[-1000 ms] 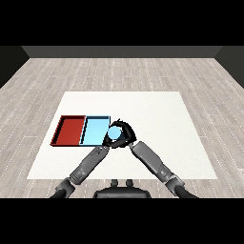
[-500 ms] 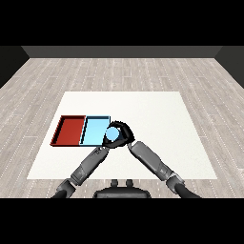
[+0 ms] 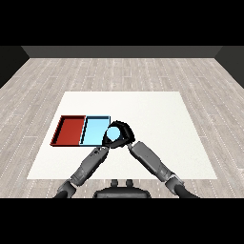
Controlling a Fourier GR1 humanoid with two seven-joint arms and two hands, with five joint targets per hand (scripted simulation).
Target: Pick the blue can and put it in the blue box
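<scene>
The blue can (image 3: 113, 135) is held above the table, at the right rim of the light blue tray (image 3: 94, 129). My right hand (image 3: 126, 134) is shut on it, with fingers curled round its right side and top. My left hand (image 3: 105, 145) sits just below and to the left of the can, against the tray's front right corner, and is mostly hidden by the can and the right hand. The red tray (image 3: 70, 130) lies directly left of the blue one.
Both trays sit on the left half of the white table (image 3: 157, 119). My two forearms meet in a V shape at the can, near the table's front middle.
My right hand and the blue can have stayed about where they were, at the blue tray's right rim. The left forearm has barely moved.
</scene>
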